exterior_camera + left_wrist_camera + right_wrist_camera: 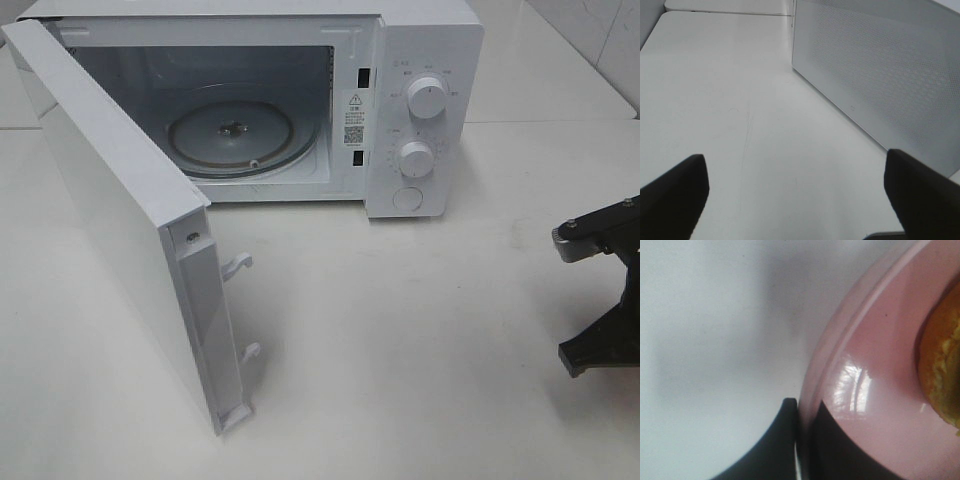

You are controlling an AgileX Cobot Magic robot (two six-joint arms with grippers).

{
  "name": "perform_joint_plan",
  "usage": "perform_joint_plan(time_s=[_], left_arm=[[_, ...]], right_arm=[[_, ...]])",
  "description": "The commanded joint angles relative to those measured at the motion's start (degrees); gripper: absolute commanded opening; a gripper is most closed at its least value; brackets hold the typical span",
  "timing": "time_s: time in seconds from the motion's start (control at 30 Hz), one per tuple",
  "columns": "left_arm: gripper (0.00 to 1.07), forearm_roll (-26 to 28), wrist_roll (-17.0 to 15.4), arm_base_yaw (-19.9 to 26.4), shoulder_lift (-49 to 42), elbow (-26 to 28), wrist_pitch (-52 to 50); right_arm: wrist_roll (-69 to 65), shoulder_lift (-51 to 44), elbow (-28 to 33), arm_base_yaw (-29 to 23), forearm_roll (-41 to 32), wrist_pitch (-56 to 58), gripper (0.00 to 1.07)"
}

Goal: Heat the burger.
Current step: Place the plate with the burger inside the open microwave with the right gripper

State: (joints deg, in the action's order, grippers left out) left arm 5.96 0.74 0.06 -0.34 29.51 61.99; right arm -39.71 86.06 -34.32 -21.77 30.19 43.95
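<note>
The burger (942, 365) shows only as a golden-brown edge on a pink plate (875, 365) in the right wrist view. My right gripper (801, 410) is shut on the plate's rim, with one dark finger (772, 450) under the rim and the other (840, 450) on top. In the high view only part of the right arm (600, 290) shows at the right edge; the plate and burger are out of view there. My left gripper (795, 200) is open and holds nothing above the white table, beside a perforated white panel (880, 65) of the microwave.
The white microwave (425, 60) stands at the back, with an empty glass turntable (240, 135) inside. Its door (110, 220) is swung wide open toward the front left. Two knobs (427, 97) sit on its right panel.
</note>
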Motion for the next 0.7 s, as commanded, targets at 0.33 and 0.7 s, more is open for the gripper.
perform_joint_plan(time_s=[0.33, 0.7], left_arm=[[0.87, 0.3, -0.1, 0.2, -0.8, 0.1, -0.7], [0.87, 0.3, -0.1, 0.2, -0.8, 0.1, -0.7]], right_arm=[[1.0, -4.7, 0.2, -8.3, 2.8, 6.5, 0.00], [2.6, -6.2, 0.3, -15.7, 2.9, 9.8, 0.00]])
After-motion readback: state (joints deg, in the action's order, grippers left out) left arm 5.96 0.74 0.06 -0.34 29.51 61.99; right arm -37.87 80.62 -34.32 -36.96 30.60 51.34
